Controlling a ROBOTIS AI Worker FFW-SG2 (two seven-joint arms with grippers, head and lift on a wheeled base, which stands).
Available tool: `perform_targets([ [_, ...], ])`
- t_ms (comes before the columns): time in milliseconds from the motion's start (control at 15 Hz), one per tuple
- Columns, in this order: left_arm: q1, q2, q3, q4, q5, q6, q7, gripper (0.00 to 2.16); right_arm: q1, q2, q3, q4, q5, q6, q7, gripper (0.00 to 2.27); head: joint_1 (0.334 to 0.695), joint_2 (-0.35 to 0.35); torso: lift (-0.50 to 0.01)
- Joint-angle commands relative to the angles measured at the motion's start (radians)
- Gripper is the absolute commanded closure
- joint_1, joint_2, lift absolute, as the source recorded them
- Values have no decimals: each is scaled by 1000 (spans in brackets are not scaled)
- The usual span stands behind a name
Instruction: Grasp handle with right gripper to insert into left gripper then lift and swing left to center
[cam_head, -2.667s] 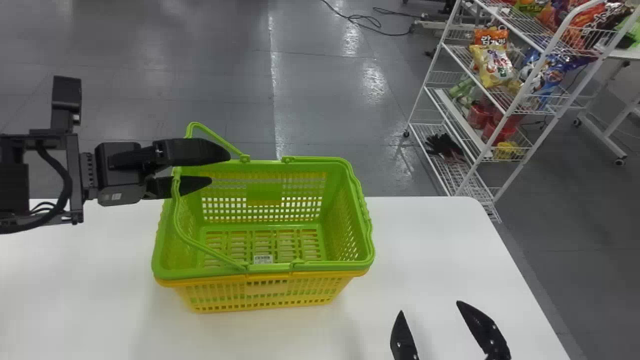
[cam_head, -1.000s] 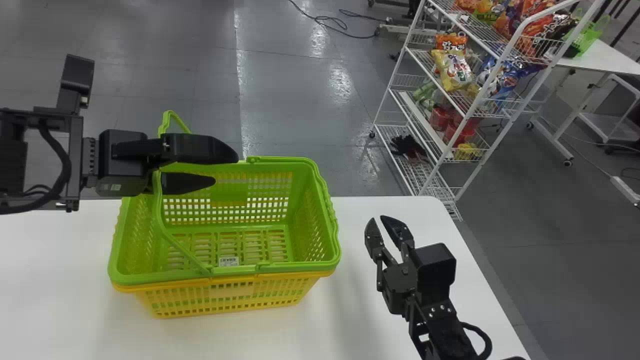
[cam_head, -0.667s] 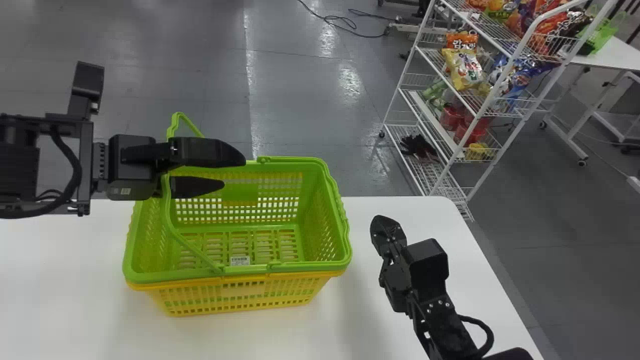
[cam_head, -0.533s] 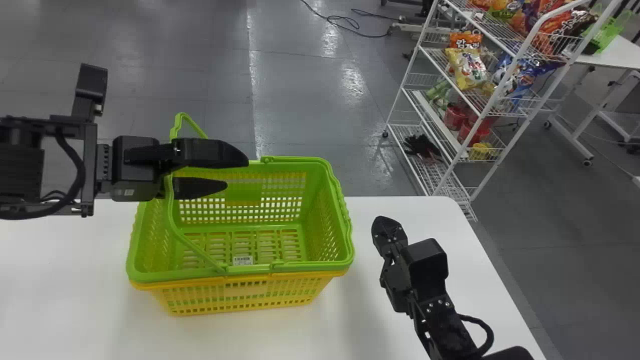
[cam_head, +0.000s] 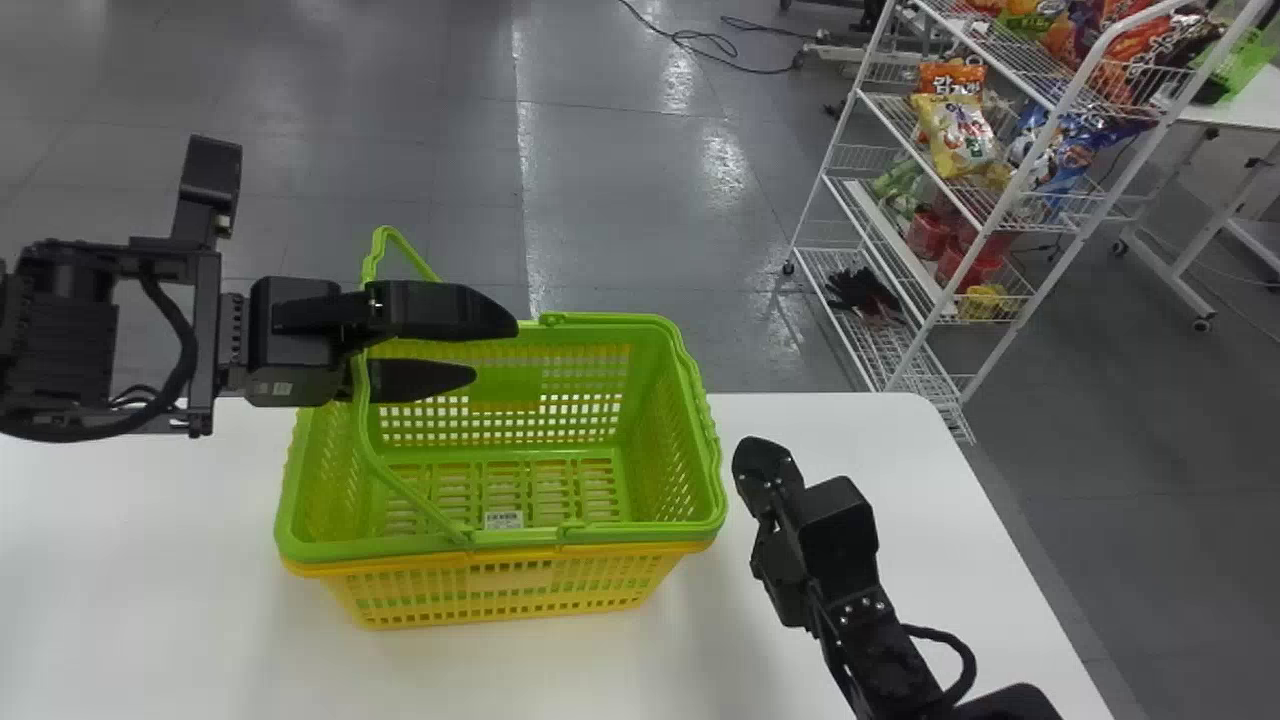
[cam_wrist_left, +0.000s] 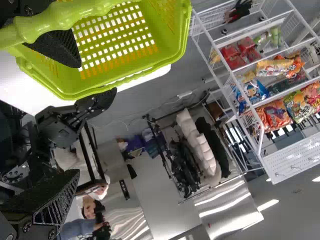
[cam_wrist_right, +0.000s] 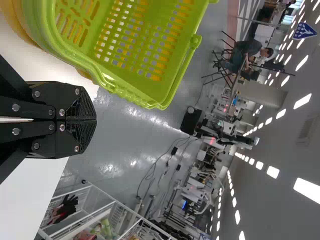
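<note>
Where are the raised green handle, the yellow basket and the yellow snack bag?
Raised green handle (cam_head: 362, 408): head view, on its curved bar.
Yellow basket (cam_head: 510, 578): head view, solid front panel.
Yellow snack bag (cam_head: 957, 137): head view, middle of its front.

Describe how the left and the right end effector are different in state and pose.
The left end effector has its fingers spread apart, while the right end effector has its fingers closed together. The left one is over the green basket; the right one is beside it, above the table. The left one points toward the robot's right; the right one points mostly forward. Both are black, with two flat fingers.
</note>
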Motion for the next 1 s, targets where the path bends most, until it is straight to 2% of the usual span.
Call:
perform_targets([
  [0, 4, 1, 0, 0, 1, 1, 0, 46, -11, -1, 4, 14, 0, 1, 0, 2246, 695, -209, -93],
  [933, 21, -1, 5, -3, 7, 1, -2, 46, -58, 4, 27, 43, -23, 7, -6, 2246, 695, -194, -93],
])
